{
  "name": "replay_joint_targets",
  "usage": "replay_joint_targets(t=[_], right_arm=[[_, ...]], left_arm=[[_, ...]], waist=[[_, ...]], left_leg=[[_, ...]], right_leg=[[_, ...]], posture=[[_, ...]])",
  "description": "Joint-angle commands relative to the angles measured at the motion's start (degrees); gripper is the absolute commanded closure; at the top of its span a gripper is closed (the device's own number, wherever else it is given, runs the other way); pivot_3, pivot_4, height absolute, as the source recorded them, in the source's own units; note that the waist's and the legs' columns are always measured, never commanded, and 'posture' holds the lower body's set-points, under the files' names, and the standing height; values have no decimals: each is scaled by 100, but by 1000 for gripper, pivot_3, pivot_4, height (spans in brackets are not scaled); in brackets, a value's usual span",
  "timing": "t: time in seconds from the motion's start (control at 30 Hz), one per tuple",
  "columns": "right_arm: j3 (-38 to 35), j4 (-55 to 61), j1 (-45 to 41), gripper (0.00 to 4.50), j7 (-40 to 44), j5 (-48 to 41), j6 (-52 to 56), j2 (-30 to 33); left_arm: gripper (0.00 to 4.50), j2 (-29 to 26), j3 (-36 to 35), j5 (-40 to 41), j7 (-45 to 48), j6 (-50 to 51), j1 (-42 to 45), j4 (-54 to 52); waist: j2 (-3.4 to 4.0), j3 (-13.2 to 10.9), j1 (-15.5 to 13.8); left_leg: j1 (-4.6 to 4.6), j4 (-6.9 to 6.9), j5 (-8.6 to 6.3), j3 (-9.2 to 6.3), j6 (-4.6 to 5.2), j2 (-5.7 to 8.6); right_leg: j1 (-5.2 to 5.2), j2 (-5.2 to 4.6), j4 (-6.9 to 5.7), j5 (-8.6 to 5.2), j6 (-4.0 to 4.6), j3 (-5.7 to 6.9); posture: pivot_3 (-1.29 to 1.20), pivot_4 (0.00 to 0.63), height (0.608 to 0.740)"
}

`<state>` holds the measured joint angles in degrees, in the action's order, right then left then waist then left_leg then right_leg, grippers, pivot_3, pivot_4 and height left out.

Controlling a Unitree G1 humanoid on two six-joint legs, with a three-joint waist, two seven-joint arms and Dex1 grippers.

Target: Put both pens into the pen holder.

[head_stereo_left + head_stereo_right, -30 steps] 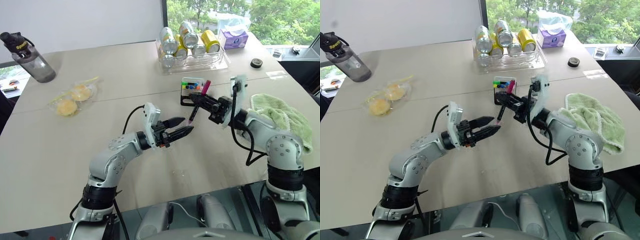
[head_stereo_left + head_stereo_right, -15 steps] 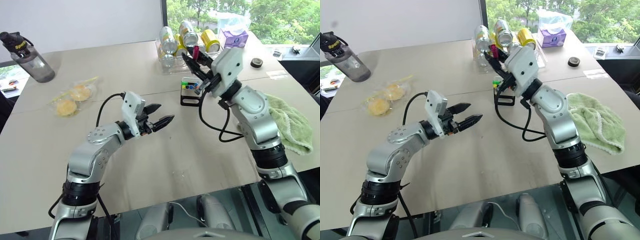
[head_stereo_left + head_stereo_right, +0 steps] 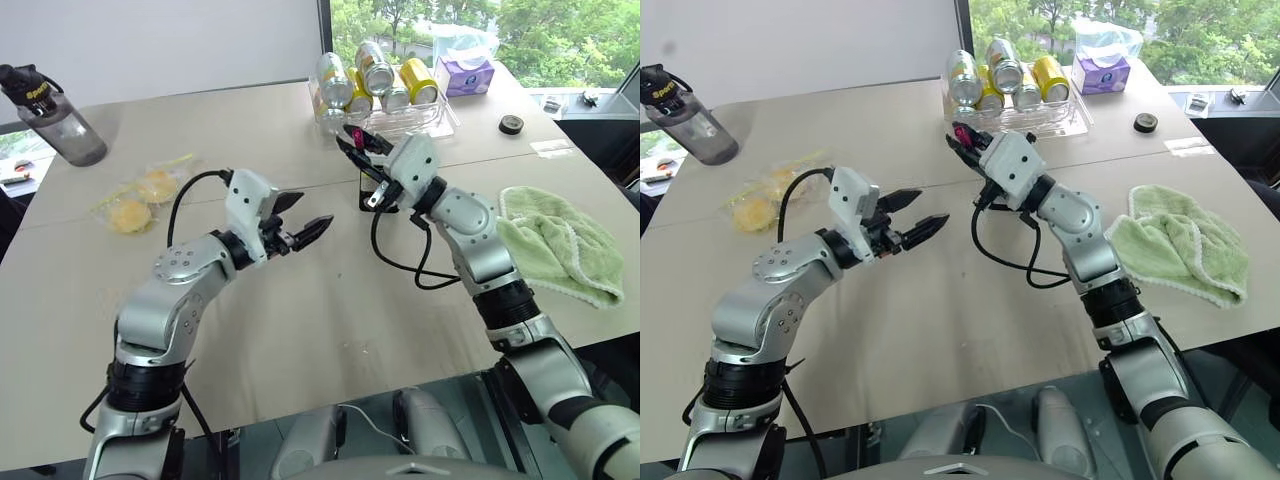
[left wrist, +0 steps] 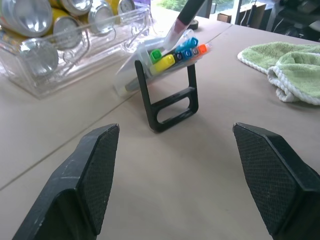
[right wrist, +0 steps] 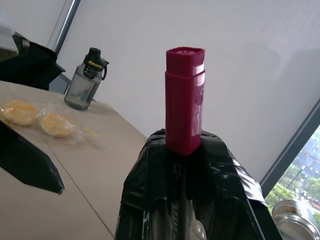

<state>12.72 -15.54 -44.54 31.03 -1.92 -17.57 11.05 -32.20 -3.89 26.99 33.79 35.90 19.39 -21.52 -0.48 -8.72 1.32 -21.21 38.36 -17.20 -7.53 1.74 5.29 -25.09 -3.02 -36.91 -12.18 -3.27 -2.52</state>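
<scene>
Above holder [image 3: 378, 196], pink-capped pen [image 5: 184, 115] cap-up

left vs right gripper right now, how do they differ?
The left gripper is open and empty; the right gripper is shut on the pink-capped pen. The left gripper sits over bare table; the right gripper is raised near the pen holder. Both have black fingers.

Open worktop ahead of the left hand, crowding behind the pen holder

Between the left hand [image 3: 300, 232] and the pen holder [image 4: 170, 80] ahead of it lies bare worktop [image 3: 330, 310]. The right hand [image 3: 352, 140], clamped on the pink-capped pen [image 5: 185, 107], hangs above the holder, blocking the way in from overhead. Just past the holder stands the clear tray of cans [image 3: 385, 110]; a green towel [image 3: 555, 250] lies well off to its right.
</scene>
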Motion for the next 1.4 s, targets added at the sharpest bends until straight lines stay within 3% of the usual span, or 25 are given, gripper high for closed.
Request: replay_joint_targets(t=[0.03, 0.53, 0.77, 0.8, 0.83, 1.2, 1.4], right_arm=[[-90, -215, -247, 4420, 60, 88, -407, 16], [-199, -737, -358, 4420, -90, 318, -692, 41], [-223, -848, -402, 1043, -135, 372, -690, 26], [-234, -873, -411, 835, -149, 378, -699, 32], [-250, -898, -418, 160, -174, 385, -728, 37], [-531, -266, -51, 67, 51, -83, -415, 193], [-620, 1893, 1184, 67, 1044, -1744, 1889, 801]], left_arm=[[769, -102, -73, -81, -2, -103, -20, -223], [769, -33, -34, 242, 174, 57, 32, -282], [661, -93, -6, 144, 213, 3, 28, -213], [661, -94, -6, 139, 217, 4, 29, -211], [661, -92, -5, 134, 219, 7, 30, -212], [661, -43, 5, 121, 259, -3, -6, -219], [661, 102, -57, 352, 305, -16, -401, -465]], waist=[[0, 0, 28], [0, 0, 113], [0, 0, 114], [0, 0, 113], [0, 0, 113], [0, 0, 110], [2, -1, 77]], left_leg=[[0, 0, 0, 0, 0, 0], [0, 0, 0, 1, 0, 0], [0, 0, 0, 1, 0, 0], [0, 0, 0, 1, 0, 0], [0, 0, 0, 1, 0, 0], [0, 0, 0, 0, -1, -1], [-7, 1, 0, -5, 0, 0]], right_leg=[[0, 0, -1, 0, 0, 0], [-1, 0, -3, 0, 0, -2], [-1, 0, -3, 0, 0, -2], [-1, 0, -3, 0, 0, -2], [-1, 0, -4, 0, 0, -2], [-2, 0, -4, 0, 0, -2], [-1, -5, 1, 0, 0, 3]], posture=[[0, 150, 739], [0, 150, 739], [0, 150, 739], [0, 150, 739], [0, 150, 739], [0, 150, 739], [0, 150, 739]])
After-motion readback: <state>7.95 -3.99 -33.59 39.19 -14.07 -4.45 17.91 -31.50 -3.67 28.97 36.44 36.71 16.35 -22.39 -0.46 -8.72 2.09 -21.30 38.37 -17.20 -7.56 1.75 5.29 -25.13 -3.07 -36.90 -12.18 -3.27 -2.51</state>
